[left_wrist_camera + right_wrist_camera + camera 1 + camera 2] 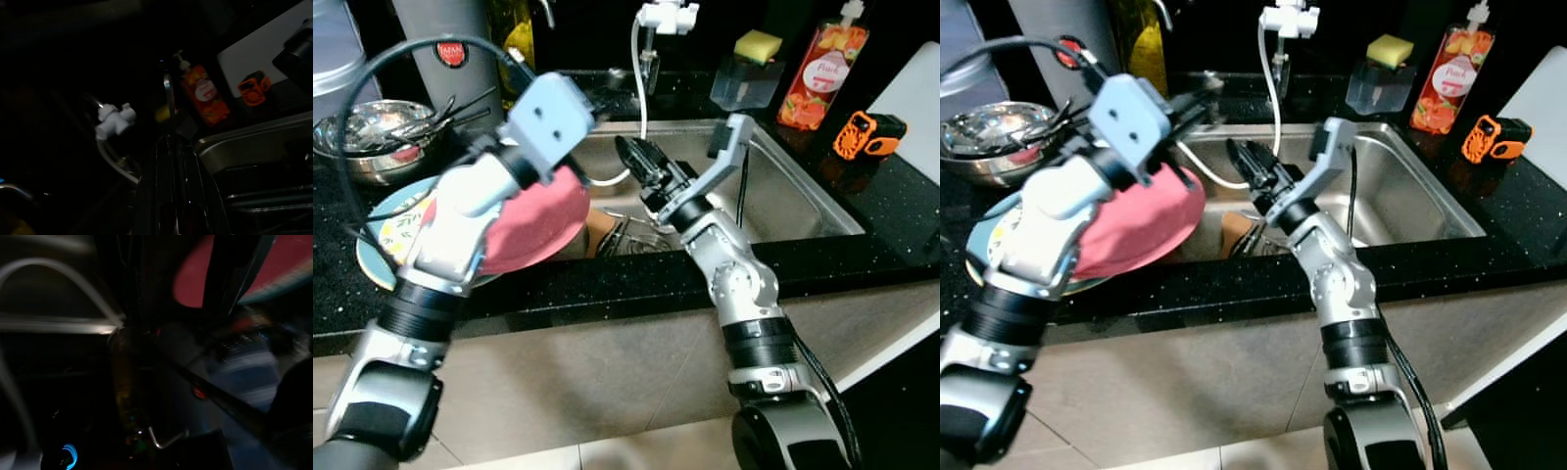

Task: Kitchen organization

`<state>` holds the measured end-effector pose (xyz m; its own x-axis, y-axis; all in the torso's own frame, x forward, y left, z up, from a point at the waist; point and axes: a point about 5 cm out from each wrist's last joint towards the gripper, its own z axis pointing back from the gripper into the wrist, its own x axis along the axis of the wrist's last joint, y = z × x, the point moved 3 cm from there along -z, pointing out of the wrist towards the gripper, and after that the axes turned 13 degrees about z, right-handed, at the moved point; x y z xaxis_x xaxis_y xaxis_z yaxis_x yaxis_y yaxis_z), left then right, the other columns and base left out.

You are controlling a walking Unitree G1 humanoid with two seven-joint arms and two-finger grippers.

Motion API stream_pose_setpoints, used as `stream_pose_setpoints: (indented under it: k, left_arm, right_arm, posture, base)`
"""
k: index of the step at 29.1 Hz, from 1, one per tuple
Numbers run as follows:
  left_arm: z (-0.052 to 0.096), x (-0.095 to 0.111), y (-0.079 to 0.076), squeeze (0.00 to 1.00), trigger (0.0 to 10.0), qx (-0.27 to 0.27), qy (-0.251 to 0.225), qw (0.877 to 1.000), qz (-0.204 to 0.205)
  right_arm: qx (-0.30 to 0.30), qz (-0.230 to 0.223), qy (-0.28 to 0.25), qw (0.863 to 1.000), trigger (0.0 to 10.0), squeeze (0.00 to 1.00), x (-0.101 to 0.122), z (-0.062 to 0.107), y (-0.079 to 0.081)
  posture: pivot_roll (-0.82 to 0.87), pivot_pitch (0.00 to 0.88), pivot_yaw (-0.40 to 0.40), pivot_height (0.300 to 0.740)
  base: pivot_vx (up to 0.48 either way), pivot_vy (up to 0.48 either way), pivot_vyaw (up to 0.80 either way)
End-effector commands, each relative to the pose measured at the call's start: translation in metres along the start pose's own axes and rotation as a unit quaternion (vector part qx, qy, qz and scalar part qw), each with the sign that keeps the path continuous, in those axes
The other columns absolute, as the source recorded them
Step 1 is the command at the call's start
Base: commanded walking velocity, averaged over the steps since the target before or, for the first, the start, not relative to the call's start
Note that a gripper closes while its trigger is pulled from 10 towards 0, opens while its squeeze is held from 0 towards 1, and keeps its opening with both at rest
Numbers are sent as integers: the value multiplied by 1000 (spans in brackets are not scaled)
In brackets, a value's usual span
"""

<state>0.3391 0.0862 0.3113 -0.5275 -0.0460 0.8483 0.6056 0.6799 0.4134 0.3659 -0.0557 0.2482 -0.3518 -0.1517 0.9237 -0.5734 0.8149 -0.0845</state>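
Left eye view: soap bottle, sponge behind sink.

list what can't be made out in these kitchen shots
- Left gripper: motion-blurred in both eye views, fingers unreadable.
- Red plate: partly hidden by the left arm.
- Items in the sink: hidden behind the right gripper and counter edge.
- Right wrist view: dark, smeared.
- Soap bottle label: too small.

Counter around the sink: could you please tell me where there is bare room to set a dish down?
The black counter is bare between the sink and the orange gadget, and along the front edge. The left side is crowded: stacked plates and a steel bowl of utensils. The back ledge holds a soap bottle and sponge.
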Motion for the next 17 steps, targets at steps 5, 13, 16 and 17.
stream_pose_setpoints:
  k: [5, 13, 16, 17]
  left_arm:
    - [-4, 14, -4, 0, 10000, -12, -23, 998, 53]
    - [-2, 15, -11, 0, 10000, -16, -22, 996, 79]
    - [-3, 16, -13, 0, 10000, -18, -22, 996, 87]
    - [-3, 16, -13, 0, 10000, -15, -22, 996, 87]
  right_arm:
    - [-21, 80, -8, 997, 10000, 0, 8, -3, 1]
    - [-41, 78, -13, 996, 10000, 0, 9, -6, -1]
    - [-50, 77, -13, 996, 10000, 0, 7, -8, -2]
    - [-52, 77, -12, 996, 10000, 0, 6, -8, -3]
  posture:
    - [250, 0, -48, 740]
    - [257, 0, -59, 740]
    - [259, 0, -62, 740]
    - [259, 0, -65, 740]
  base:
    - [0, 0, 0]
    - [0, 0, 0]
    - [0, 0, 0]
    - [0, 0, 0]
